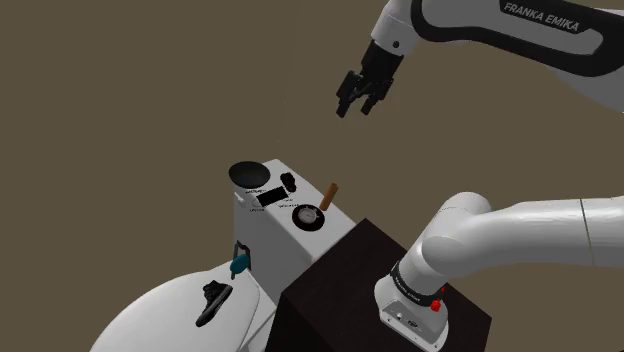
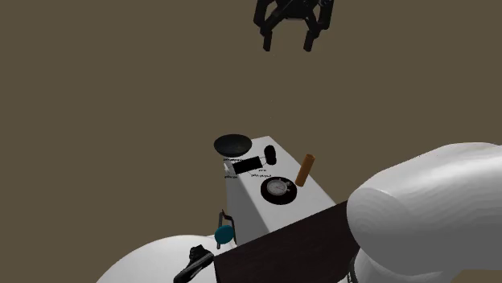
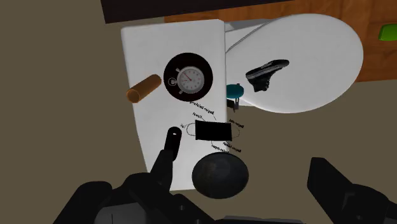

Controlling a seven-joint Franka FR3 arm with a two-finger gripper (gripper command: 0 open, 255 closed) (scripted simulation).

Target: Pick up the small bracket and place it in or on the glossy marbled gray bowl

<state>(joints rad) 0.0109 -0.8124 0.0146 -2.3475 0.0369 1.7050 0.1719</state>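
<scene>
A dark grey bowl sits at the far end of a small white tabletop. Beside it lie a flat black rectangular piece ringed by tiny labels, and a small rounded black piece. I cannot tell which of the two is the bracket. My gripper hangs high above the tabletop's far end, open, with nothing between its fingers. It looks straight down on the bowl.
On the same top stand a stopwatch on a dark disc and a brown cylinder. A teal object hangs at the table's side. A black shoe lies on a round white table. The dark stand adjoins.
</scene>
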